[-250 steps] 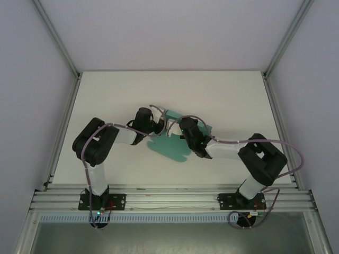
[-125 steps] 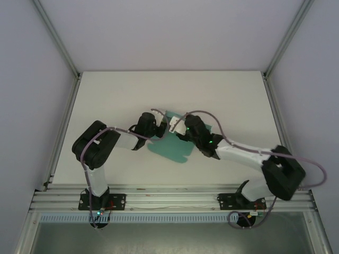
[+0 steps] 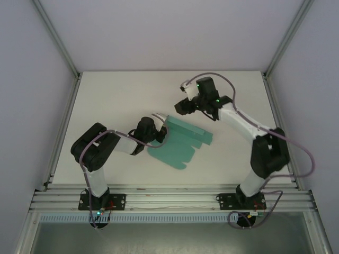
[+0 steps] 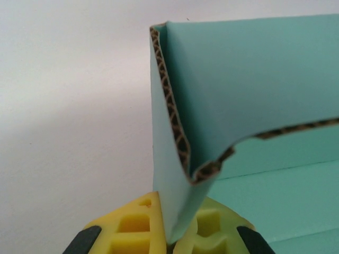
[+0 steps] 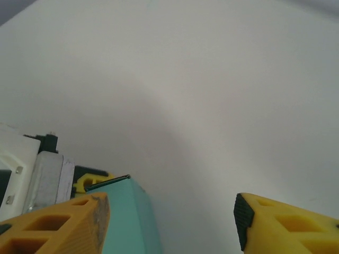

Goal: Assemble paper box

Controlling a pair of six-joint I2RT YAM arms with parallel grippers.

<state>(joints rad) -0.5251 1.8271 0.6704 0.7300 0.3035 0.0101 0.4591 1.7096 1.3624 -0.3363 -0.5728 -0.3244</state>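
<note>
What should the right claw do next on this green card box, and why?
Probably lower the right claw to the paper box and grip its raised far wall near the left corner. The left claw is shut on an upright corner of the card, anchoring it, while the right claw hangs open over the table, holding nothing, and that wall stands up.

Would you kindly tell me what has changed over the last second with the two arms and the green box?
The right gripper opened, came off the box and drew back toward the far side of the table. The left gripper stayed shut on the box's left flap, and the box stayed about where it was.
</note>
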